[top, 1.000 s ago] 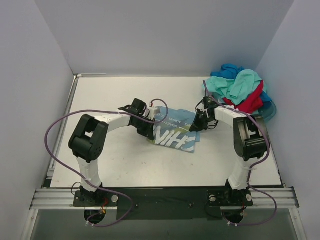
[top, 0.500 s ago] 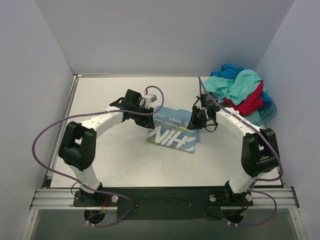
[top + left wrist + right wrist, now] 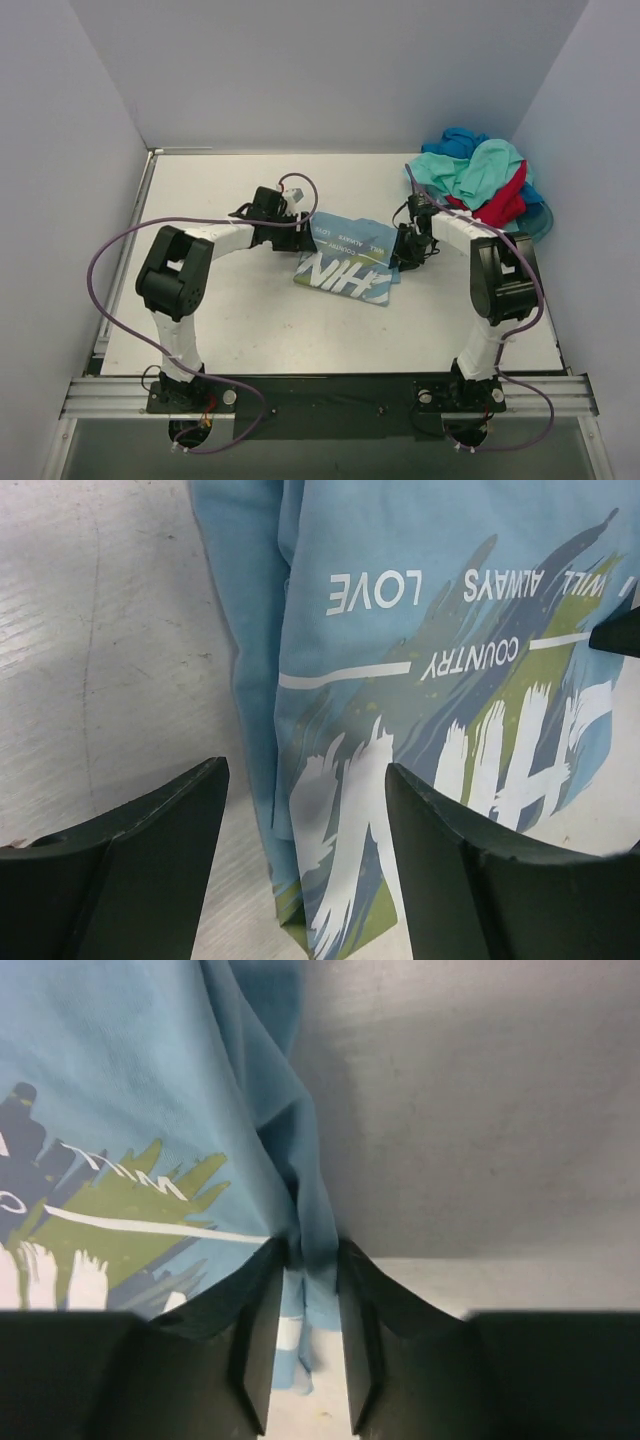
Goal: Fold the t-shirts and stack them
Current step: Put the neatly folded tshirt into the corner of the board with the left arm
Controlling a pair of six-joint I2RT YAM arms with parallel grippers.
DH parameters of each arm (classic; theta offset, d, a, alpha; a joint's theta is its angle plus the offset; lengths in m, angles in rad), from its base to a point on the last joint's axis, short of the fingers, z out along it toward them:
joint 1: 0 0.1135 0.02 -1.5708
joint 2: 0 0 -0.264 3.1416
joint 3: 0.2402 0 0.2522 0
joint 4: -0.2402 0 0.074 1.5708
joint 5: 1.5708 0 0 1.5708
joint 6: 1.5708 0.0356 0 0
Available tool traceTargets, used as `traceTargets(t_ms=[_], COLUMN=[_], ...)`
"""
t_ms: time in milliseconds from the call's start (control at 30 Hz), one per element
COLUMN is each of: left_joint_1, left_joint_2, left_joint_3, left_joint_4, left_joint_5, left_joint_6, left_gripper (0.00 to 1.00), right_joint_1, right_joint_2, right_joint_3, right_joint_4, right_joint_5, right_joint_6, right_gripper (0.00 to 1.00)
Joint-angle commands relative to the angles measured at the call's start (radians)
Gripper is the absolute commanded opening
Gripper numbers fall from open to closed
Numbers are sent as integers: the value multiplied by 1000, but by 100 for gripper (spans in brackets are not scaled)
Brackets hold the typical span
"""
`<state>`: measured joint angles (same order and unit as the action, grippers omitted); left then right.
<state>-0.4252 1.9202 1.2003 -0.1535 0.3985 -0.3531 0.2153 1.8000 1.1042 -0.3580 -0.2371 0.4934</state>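
Left hand (image 3: 305, 778) first: jaws spread wide, nothing between them, poised just over the left edge of the light-blue t-shirt (image 3: 345, 258), whose white lettering and green-and-blue print lie face up. Over to the right hand (image 3: 310, 1252): jaws drawn narrow, and a fold of that same shirt's right edge runs through the slot between them. Pinched or merely straddled, I can't tell from where I stand. The shirt itself lies as a flat, folded oblong in the middle of the worktop (image 3: 220, 320), right between the two hands. Further out, in the far right corner, the heap of t-shirts (image 3: 480, 180), mint-green, red and deeper blue, sits crumpled over a teal tub (image 3: 538, 226), none of them folded. So by my reckoning this is the adjusting of shirt one, the taking of new grips on its edges. What the next move calls for, I'd say, is both hands closing on the shirt's side edges and straightening it gently, so the fold isn't dragged open, and the right one needs the most care with that edge in its slot. After that, a reach to the heap to draw out a single shirt and spread it flat
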Motion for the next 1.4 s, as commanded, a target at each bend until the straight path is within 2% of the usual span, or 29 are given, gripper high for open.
traceTargets(t_ms=[0, 33, 100, 167, 300, 367, 400, 433, 467, 500, 533, 600, 667, 800, 900, 1000, 1100, 1133, 1167, 1267, 1367], left_joint_1=[-6, -6, -6, -7, -10, -12, -11, -9, -7, -4, -1, 9, 32, 121, 231, 347, 419, 483, 512, 659, 686], left_joint_2=[39, 45, 62, 83, 111, 118, 119, 120, 115, 111, 105, 77, 39, -47, -114, -183, -222, -243, -256, -311, -357], left_joint_3=[-10, -11, -11, -21, -41, -51, -57, -65, -71, -82, -85, -97, -111, -143, -174, -162, -124, -116, -117, -148, -192], left_joint_4=[138, 138, 138, 180, 209, 207, 206, 206, 206, 209, 210, 198, 171, 26, -88, -264, -441, -515, -540, -610, -618], left_joint_5=[-6, -7, -12, -9, 7, -4, -7, -6, -4, 3, 10, 20, 22, 30, 45, 37, 7, -13, -24, -85, -200], left_joint_6=[-99, -112, -124, -151, -191, -198, -204, -207, -208, -211, -211, -201, -167, -66, 25, 211, 495, 538, 624, 759, 934], left_gripper=[74, 74, 74, 71, 55, 42, 33, 28, 18, 11, 1, 0, 0, 0, 0, 0, 0, 0, 0, 0, 0], right_joint_1=[-4, -4, -4, -4, -8, -10, -10, -13, -14, -17, -22, -28, -33, -36, -34, -33, -28, -27, -25, -24, -24], right_joint_2=[61, 71, 84, 90, 102, 105, 104, 102, 95, 87, 69, 27, -31, -174, -263, -349, -410, -419, -439, -473, -498], right_joint_3=[51, 52, 56, 65, 85, 92, 95, 97, 95, 92, 88, 74, 53, 8, -27, -49, -60, -64, -66, -76, -73], right_joint_4=[-6, -6, 2, 8, 5, 5, 5, 1, -4, -7, -9, -21, -35, -64, -90, -119, -144, -151, -156, -165, -173], right_joint_5=[-21, -21, -25, -34, -44, -48, -48, -48, -48, -48, -47, -33, -25, -25, -30, -45, -48, -51, -50, -47, -36], right_joint_6=[13, 17, 19, 16, 7, 5, 7, 4, 4, 4, 1, -3, -7, -30, -47, -65, -82, -85, -90, -95, -105], right_gripper=[17, 10, 4, 2, 1, 2, 6, 9, 18, 22, 33, 44, 49, 53, 54, 54, 54, 54, 54, 54, 54])
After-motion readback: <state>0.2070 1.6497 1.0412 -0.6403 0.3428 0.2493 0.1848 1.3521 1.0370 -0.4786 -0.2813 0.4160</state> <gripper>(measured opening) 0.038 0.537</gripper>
